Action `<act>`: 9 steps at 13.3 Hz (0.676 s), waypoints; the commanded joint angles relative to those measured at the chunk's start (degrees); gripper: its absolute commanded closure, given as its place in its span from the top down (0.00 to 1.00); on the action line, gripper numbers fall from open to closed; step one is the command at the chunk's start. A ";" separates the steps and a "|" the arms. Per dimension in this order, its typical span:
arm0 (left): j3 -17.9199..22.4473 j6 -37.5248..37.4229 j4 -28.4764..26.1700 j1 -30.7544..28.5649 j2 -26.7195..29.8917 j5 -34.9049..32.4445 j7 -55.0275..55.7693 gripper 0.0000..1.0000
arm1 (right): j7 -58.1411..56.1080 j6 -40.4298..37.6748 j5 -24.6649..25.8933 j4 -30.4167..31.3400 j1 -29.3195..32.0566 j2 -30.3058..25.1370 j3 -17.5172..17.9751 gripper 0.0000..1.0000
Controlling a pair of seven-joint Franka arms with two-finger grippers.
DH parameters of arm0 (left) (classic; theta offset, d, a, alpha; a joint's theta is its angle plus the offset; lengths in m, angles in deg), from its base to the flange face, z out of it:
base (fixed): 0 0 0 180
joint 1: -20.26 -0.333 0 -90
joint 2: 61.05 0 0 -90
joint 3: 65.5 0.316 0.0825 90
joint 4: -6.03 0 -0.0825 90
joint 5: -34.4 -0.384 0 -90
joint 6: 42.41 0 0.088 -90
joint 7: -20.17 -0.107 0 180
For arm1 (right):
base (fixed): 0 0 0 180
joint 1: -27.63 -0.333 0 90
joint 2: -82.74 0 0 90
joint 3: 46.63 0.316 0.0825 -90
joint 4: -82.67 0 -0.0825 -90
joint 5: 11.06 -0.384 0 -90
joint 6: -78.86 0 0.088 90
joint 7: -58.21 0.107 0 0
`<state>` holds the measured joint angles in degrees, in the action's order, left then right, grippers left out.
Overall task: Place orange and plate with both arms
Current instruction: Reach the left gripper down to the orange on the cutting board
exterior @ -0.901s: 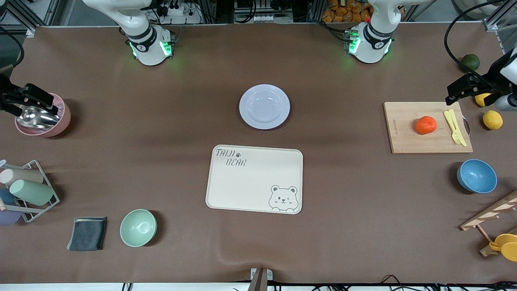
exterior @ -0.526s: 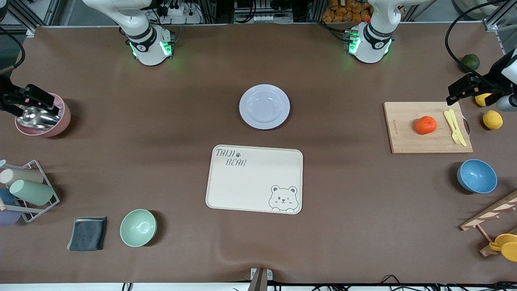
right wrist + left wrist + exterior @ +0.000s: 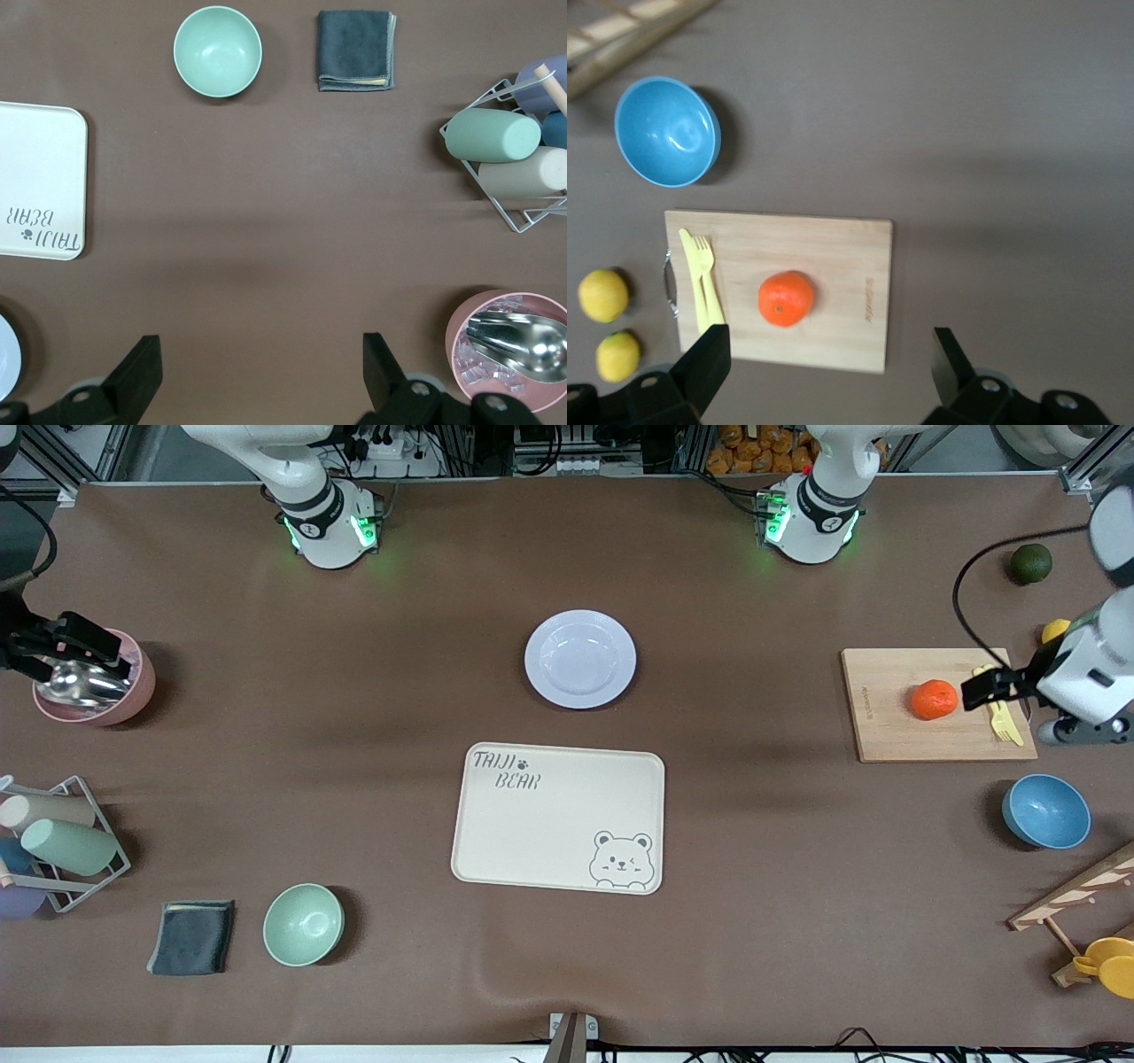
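Left wrist view: orange (image 3: pixel 786 298) between spread jaws.

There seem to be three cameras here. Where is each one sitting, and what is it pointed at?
Front view: high across the table, facing both arm bases, showing the plate, the tray and the left gripper over the cutting board.
Left wrist view: on the left arm, looking down past its open fingers at the orange.
Right wrist view: on the waiting right arm, looking down between its open fingers, over bare table beside the pink bowl.
Shared: front and right wrist views both show the mint bowl.
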<state>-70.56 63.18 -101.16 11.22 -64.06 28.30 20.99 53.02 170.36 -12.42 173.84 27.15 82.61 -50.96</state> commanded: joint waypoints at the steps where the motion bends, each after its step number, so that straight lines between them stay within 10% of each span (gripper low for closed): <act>1: -0.65 8.90 -11.79 -4.39 3.18 -0.40 0.49 1.00 | -0.08 0.26 0.57 0.06 -1.01 1.45 -0.33 1.00; 9: -0.39 27.82 -27.02 -10.74 -1.81 -1.37 0.41 1.00 | 0.27 0.70 -12.70 3.05 -1.00 4.44 -0.60 1.00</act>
<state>-70.46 88.90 -126.53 1.77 -65.26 28.29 20.99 53.17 170.43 -22.13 175.62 25.66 86.82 -51.38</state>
